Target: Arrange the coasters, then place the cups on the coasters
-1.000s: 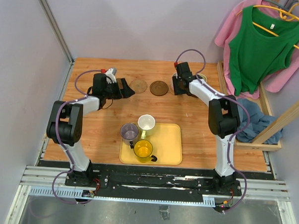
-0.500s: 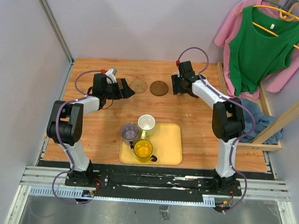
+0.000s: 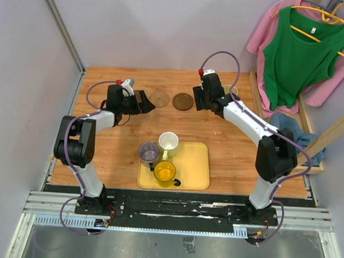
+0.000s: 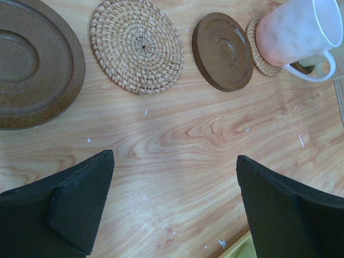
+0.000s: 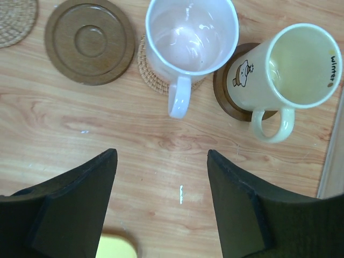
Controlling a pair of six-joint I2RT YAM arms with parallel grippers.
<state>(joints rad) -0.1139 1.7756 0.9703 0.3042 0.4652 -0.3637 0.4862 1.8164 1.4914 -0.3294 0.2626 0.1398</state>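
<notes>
In the right wrist view a pink cup stands on a woven tan coaster. Beside it a cream cup stands on a dark brown coaster. My right gripper hangs open just in front of them, holding nothing. Another dark brown coaster lies bare to the left. My left gripper is open over bare wood, near a large dark brown coaster, a woven coaster and a dark brown coaster. Grey-purple, white and yellow cups sit at the tray.
The yellow tray lies at the near middle of the wooden table. A wooden rack with pink and green clothes and a blue cloth stands at the right edge. Walls close in the left and the back.
My right gripper has opened and drawn back from the pink cup, which now stands free on its woven coaster. The left arm has not moved.
</notes>
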